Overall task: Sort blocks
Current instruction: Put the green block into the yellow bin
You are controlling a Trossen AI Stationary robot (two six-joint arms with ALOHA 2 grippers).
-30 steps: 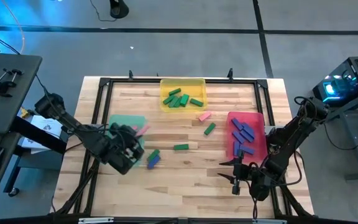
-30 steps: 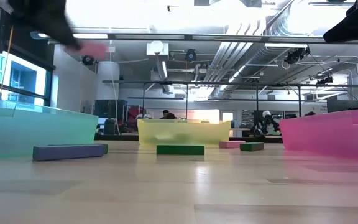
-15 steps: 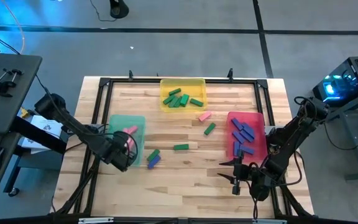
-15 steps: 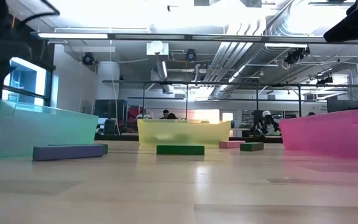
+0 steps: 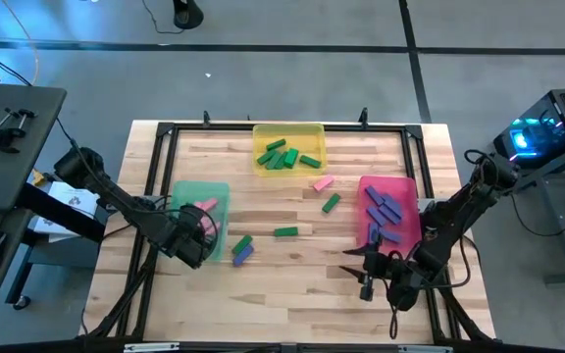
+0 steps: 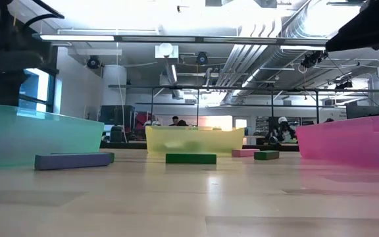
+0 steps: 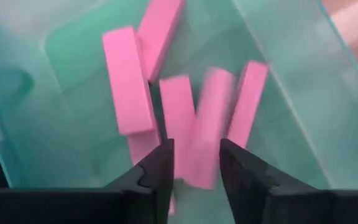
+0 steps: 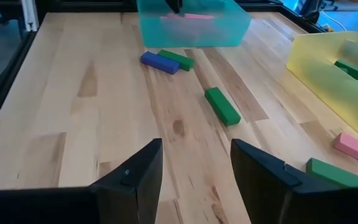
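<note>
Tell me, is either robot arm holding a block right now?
No. The left gripper hangs open over the green tray, a blurred pink block dropping free between its fingers. The right gripper is open and empty.

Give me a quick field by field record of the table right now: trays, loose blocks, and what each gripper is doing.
green tray: holds pink blocks
yellow tray: holds green blocks
pink tray: holds blue-purple blocks
loose on table: one pink block, three green blocks, one blue-purple block
left gripper: over the green tray, fingers apart, a blurred pink block between them
right gripper: open, empty, near the table's front edge by the pink tray
</note>
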